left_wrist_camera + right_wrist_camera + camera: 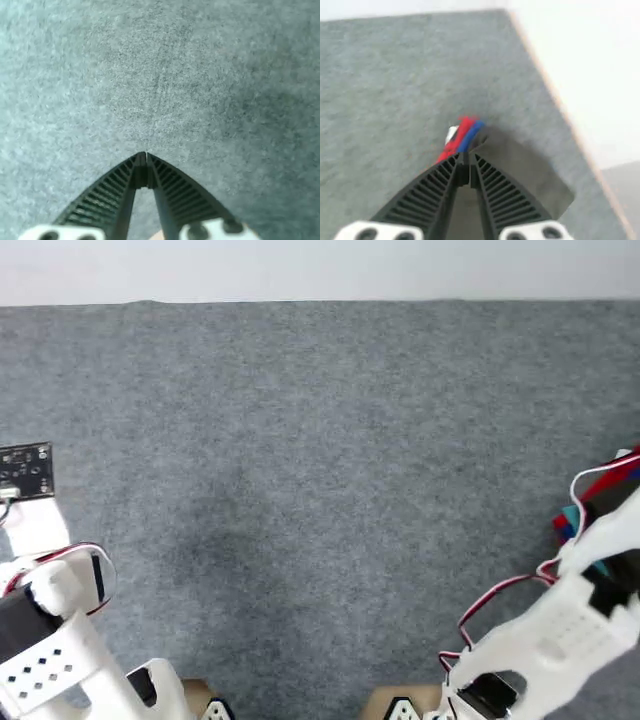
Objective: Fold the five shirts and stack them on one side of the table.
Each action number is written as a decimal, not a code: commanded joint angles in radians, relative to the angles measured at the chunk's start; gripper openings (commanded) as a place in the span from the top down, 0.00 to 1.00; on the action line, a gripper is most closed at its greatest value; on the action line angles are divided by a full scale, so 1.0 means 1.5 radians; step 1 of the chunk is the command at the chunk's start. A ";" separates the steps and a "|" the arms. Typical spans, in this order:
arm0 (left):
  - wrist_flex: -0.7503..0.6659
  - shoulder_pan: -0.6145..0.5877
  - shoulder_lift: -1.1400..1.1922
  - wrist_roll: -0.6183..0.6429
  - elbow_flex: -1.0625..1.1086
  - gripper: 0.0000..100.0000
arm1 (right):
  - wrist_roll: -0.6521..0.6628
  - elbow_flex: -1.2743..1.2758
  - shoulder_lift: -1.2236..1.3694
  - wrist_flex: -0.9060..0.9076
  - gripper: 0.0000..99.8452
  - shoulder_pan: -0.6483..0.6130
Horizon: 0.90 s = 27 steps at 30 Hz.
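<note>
Felt, grey and plain, covers the desk (320, 440). Near its right edge, partly behind the right arm (560, 630), sits a small pile of cloth (462, 132) with red and blue edges and a trace of teal, which I take to be the folded shirts stacked on one side. How many layers it has is too hard to tell.

The right tool (464, 159) is pinched shut, tips together, well above the pile. It seems to grip nothing. The left tool (146, 156) is likewise fully closed and holds nothing, poised over plain felt on the left arm (50, 660) near the front edge.

My reading is that stacking is the step in hand, at or close to its end. Next would come a check that all five are on the pile and squarely aligned, then drawing the right arm back.
</note>
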 commanded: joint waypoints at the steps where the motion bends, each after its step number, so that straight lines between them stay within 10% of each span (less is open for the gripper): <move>1: -0.014 0.053 -0.011 0.011 -0.006 0.99 | -0.059 0.188 -0.168 0.030 0.99 -0.032; 13: -0.214 0.214 -0.257 0.143 0.269 0.99 | -0.196 0.796 -0.590 0.013 0.99 -0.215; 27: -0.301 0.234 -0.552 0.173 0.602 0.99 | -0.347 1.453 -0.992 -0.363 0.99 -0.270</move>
